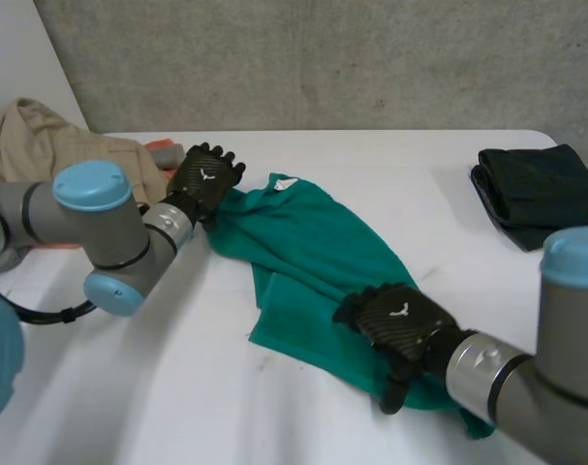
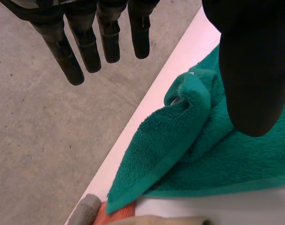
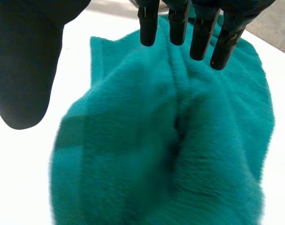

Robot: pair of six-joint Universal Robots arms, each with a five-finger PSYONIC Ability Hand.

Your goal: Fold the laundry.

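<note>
A green towel (image 1: 313,252) lies rumpled across the middle of the white desk (image 1: 177,387), running slantwise, with deep creases along its length. It looks like thick terry: soft, floppy and light enough, with nothing stiff in it. I'd expect it to sag and bunch wherever it isn't held, and its nap should grip the fingers rather than slip.

The left hand (image 1: 208,177) hangs at the towel's far corner with its fingers (image 2: 86,47) straight and spread, clasping nothing. That corner is curled over on itself just under the thumb. The right hand (image 1: 398,322) sits over the towel's near end, fingers (image 3: 198,33) straight and thumb held wide, with no pinch on the pile beneath its palm.

The hemmed corners look like the best places to take hold, since the stitched edge is firmer. Pulling two corners apart should flatten the wrinkles before any fold.

Beyond the towel's far corner is a beige heap of clothes (image 1: 42,140); well off its other side lies a dark folded cloth (image 1: 541,194).
</note>
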